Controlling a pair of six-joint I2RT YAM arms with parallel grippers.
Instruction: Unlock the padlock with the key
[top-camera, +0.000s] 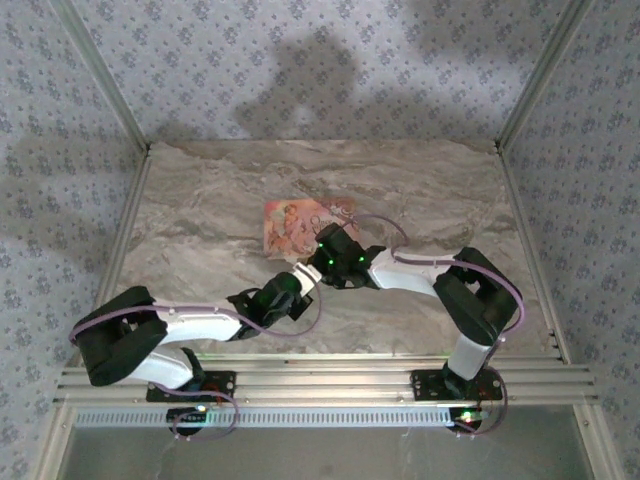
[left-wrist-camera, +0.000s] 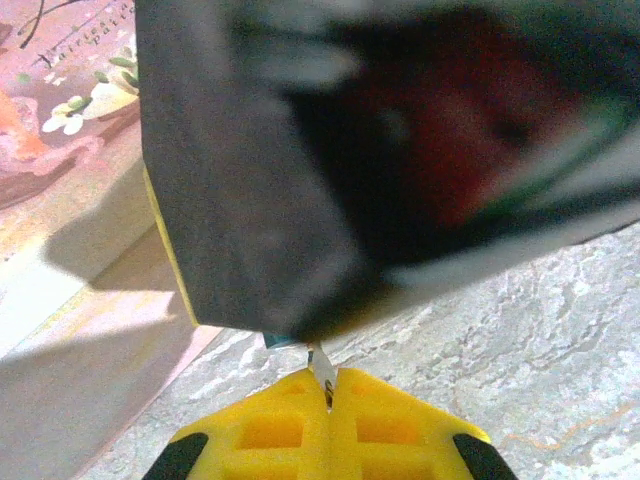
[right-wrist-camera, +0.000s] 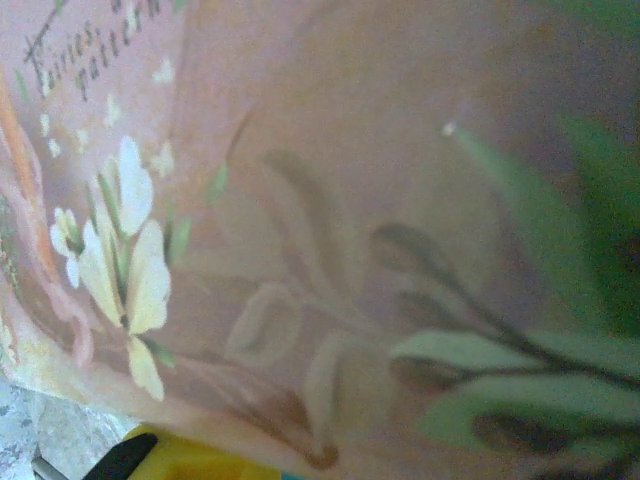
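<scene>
Closest in, my left claw (left-wrist-camera: 328, 462) is clenched on the key (left-wrist-camera: 300, 432). Its yellow fingertips (left-wrist-camera: 180, 458) press the thin key between them, and its free end is turned away from the palm. I judge the key to be small and flat, light enough to hold up but with a smooth surface, so it could swivel between the pads once torque comes on. Squeezing the broad flat sides, as now, looks like the right hold.

Just beyond those fingertips, is the blue padlock. The key is thin and tiny, likely to bend or skid. I would pinch it only on the flat faces of its head and turn it about the blade's own line.

Right over the key hangs my right claw (left-wrist-camera: 300, 310), a dark blur with the blue padlock peeping out at its lower edge. Whether it is pinching the padlock or merely resting beside it I cannot tell.

Farther out, left of both claws, lies the pink box (left-wrist-camera: 60, 150). The marble table (left-wrist-camera: 520, 340) runs off to the right.
</scene>
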